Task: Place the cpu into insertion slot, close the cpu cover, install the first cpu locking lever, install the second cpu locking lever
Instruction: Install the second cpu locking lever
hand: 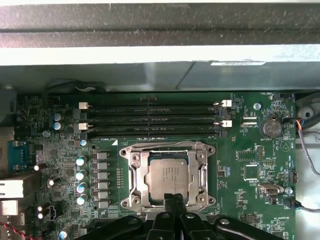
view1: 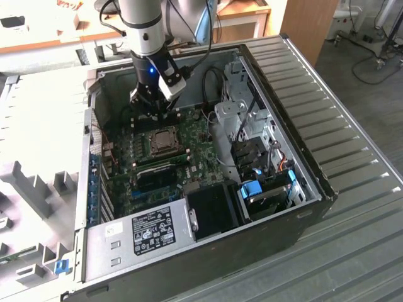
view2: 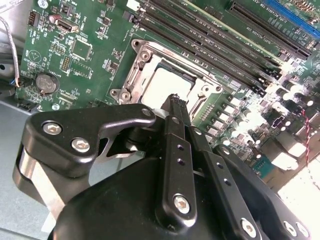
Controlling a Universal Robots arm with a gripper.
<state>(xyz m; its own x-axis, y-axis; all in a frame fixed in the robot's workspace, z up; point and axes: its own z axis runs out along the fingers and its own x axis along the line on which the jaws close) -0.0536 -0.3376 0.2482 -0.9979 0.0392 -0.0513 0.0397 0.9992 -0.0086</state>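
Observation:
The cpu point(hand: 167, 172) point(view2: 167, 82) lies flat in the insertion slot point(hand: 209, 150), its silvery top showing. The cpu cover point(hand: 136, 175) point(view2: 137, 75), a silvery metal frame, lies down around the chip with the chip visible through its window. My gripper point(hand: 174, 199) point(view2: 176, 100) hangs just above the edge of the socket with its two black fingers pressed together and nothing visible between them. In the exterior view the gripper point(view1: 153, 108) sits inside the computer case, just behind the socket point(view1: 162, 139).
Long black memory slots point(hand: 150, 120) run beside the socket, with a row of capacitors point(hand: 81, 175) on another side. A coin battery point(hand: 272, 127) sits on the board. The case walls point(view1: 94, 113), a power supply point(view1: 145, 229) and drive cages point(view1: 252, 145) enclose the board.

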